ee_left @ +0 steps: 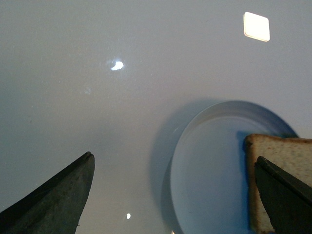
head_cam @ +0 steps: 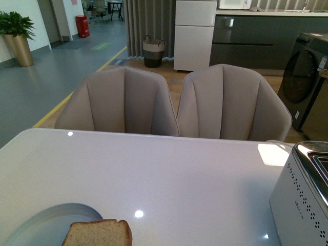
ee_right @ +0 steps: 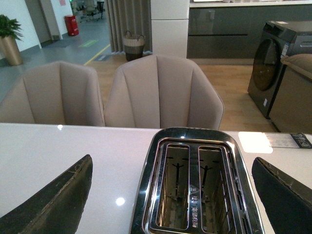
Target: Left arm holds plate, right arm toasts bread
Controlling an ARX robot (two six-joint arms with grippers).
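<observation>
The pale blue-grey plate [head_cam: 51,220] lies on the white table at the near left edge, with the tan bread slice [head_cam: 98,233] lying on it. In the left wrist view the plate [ee_left: 209,170] and the bread [ee_left: 287,165] show below my open left gripper [ee_left: 173,195]; one finger [ee_left: 285,195] overlaps the bread, the other hangs over bare table. My open right gripper [ee_right: 170,195] hovers above the silver toaster [ee_right: 192,190], whose two slots are empty. The toaster also shows in the front view [head_cam: 302,200] at the near right. Neither arm shows in the front view.
Two beige chairs [head_cam: 174,102] stand behind the table's far edge. The white table [head_cam: 154,174] spreads between plate and toaster. A washing machine [head_cam: 307,82], a white cabinet and a basket stand further back.
</observation>
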